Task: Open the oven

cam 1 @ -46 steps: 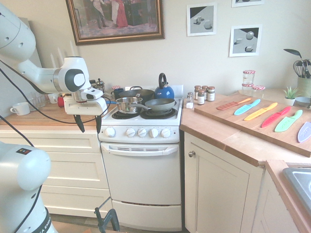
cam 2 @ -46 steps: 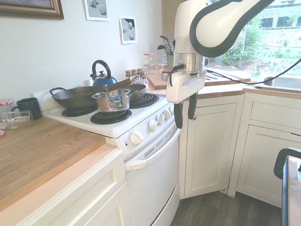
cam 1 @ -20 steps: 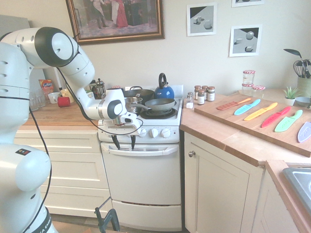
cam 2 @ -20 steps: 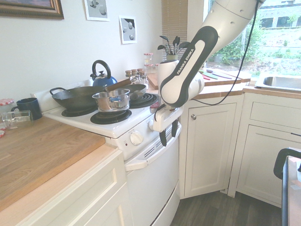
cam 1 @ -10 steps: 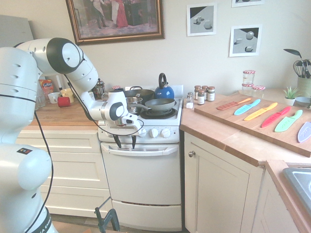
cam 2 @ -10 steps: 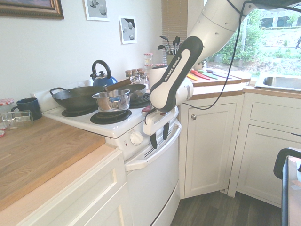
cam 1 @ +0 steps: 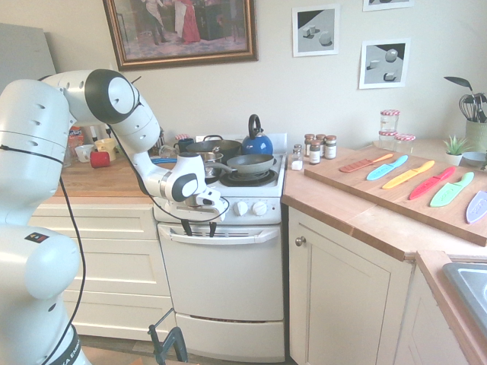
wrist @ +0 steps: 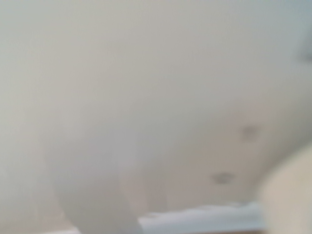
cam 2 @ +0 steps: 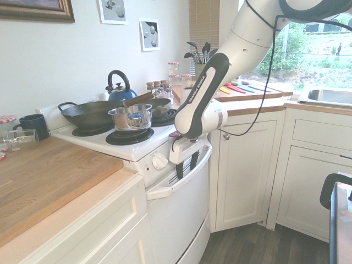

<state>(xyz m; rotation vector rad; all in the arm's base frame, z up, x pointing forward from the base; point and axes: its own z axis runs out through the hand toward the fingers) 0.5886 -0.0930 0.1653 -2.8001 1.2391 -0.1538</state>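
Franka gripper (cam 2: 187, 167) lower and closer to the oven (cam 1: 222, 281) than before, fingers parted and empty, pointing down by the door handle (cam 2: 190, 177), oven door shut, between cream cabinets (cam 1: 346, 293)

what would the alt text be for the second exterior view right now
A white robot arm reaches down to a white oven with its door shut, its open gripper at the bar handle. Above, a steel pot and dark wok sit on the hob.

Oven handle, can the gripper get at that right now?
Probably yes: the gripper hangs open at the handle, and nothing visible stands between them.
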